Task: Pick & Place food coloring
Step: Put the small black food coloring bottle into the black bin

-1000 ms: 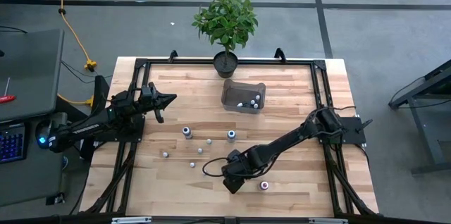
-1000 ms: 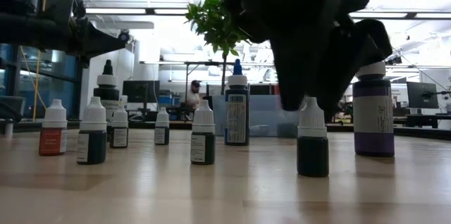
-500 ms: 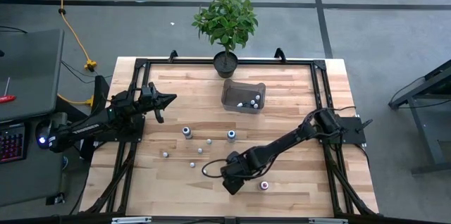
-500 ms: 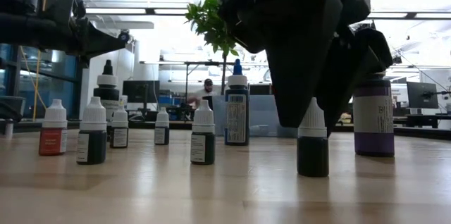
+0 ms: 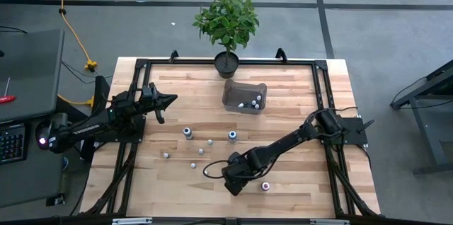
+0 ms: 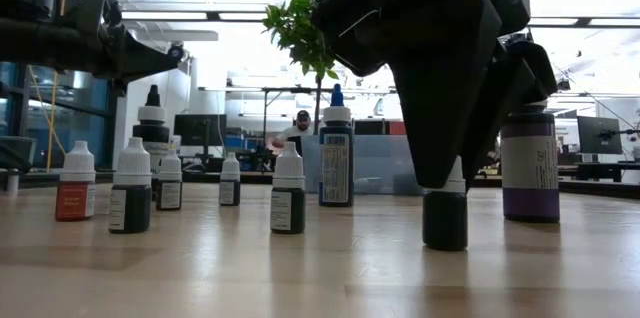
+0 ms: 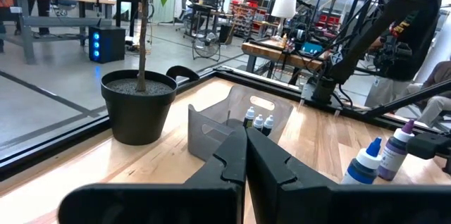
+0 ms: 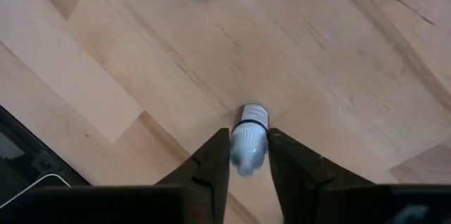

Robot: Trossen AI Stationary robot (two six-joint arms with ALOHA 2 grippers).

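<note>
My right gripper [image 8: 247, 155] pinches a white-capped food coloring bottle [image 8: 248, 139] upright on the table [image 5: 297, 182]; my left gripper [image 7: 245, 155] waits, pressed together

We see the food coloring [image 6: 288, 190] as tiny bottles standing upright on the table, most with whitish caps and dark, red or green contents. A taller blue-capped bottle [image 6: 336, 153] and a purple one [image 6: 529, 163] stand among them. One dark bottle [image 8: 248, 138] sits upright between the right gripper's [image 8: 248, 155] fingers, which touch its cap. Three more bottles [image 7: 258, 120] stand inside the clear bin.
</note>
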